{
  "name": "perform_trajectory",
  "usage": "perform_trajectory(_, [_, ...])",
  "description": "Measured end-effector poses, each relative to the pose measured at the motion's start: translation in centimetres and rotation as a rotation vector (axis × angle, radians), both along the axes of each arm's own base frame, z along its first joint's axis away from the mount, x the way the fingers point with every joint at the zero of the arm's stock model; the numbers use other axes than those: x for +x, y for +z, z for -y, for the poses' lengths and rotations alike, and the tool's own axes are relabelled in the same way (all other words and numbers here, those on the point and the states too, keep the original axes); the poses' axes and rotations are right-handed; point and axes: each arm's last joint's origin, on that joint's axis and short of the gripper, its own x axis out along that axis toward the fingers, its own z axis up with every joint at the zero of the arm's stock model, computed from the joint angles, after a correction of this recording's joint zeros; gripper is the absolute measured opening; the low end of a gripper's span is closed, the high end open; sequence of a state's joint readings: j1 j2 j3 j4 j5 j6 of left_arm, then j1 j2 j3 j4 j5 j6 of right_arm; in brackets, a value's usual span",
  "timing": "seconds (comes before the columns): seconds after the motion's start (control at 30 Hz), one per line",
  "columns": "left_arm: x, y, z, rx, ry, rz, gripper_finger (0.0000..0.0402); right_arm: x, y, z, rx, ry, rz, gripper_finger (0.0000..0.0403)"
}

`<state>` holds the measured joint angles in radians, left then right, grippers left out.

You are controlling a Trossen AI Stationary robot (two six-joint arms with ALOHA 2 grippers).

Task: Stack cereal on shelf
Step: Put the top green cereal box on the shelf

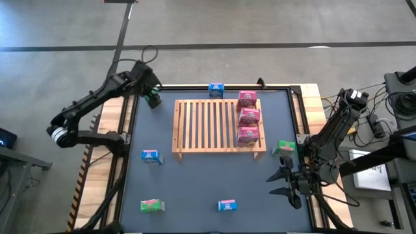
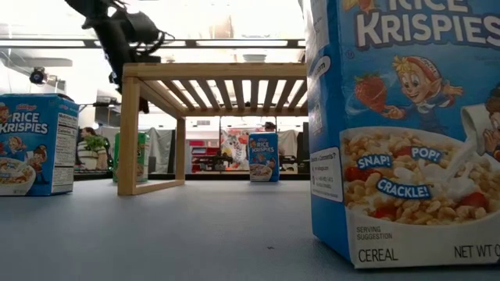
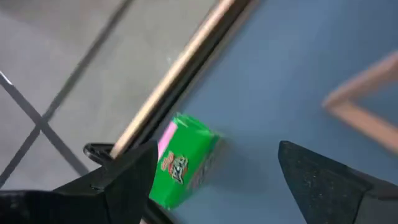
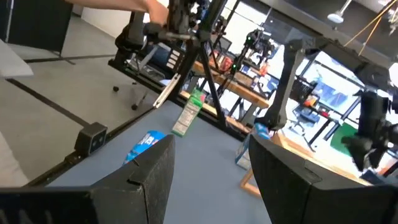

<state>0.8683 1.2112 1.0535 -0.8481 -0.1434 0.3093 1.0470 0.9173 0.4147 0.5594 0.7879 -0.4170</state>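
At the table's far left corner my left gripper (image 1: 153, 97) (image 3: 217, 149) points down, open wide. A green cereal box (image 3: 183, 158) stands on the mat below its fingers. The wooden slatted shelf (image 1: 218, 127) is mid-table with three pink boxes (image 1: 248, 117) in a row on its right end. Loose on the mat are blue boxes (image 1: 216, 90) (image 1: 151, 156) (image 1: 227, 206) and green boxes (image 1: 152, 205) (image 1: 285, 148). My right gripper (image 1: 276, 184) (image 4: 211, 143) hovers open at the near right, holding nothing. My left gripper is open above the green box, and one finger (image 3: 124, 180) hides the box's near corner. Both fingers are clear of the box.
The table's raised edge rail (image 3: 186, 56) runs just behind the green box. In the low view a blue box (image 2: 406, 133) stands close to the camera and fills the right side; another (image 2: 35, 144) stands at the left. Bare mat lies in front of the shelf.
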Motion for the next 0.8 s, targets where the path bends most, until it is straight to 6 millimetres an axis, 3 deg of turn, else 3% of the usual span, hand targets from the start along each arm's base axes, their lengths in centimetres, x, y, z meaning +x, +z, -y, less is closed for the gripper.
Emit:
perform_trajectory(0.23, [1.1, 0.3, -3.0, -0.048, -0.056, -0.123, 0.0315, 0.0, 0.3, -0.1, -0.041, 0.001, 0.014, 0.0194])
perform_trajectory(0.5, [0.1, 0.5, -6.1, -0.132, -0.047, -0.194, 0.0315, 0.0, 0.2, -0.1, -0.028, 0.000, 0.006, 0.0194])
perform_trajectory(0.8, [-0.6, -1.7, -5.8, -0.181, -0.083, -0.229, 0.0315, 0.0, -0.1, 0.0, -0.030, -0.007, -0.014, 0.0194])
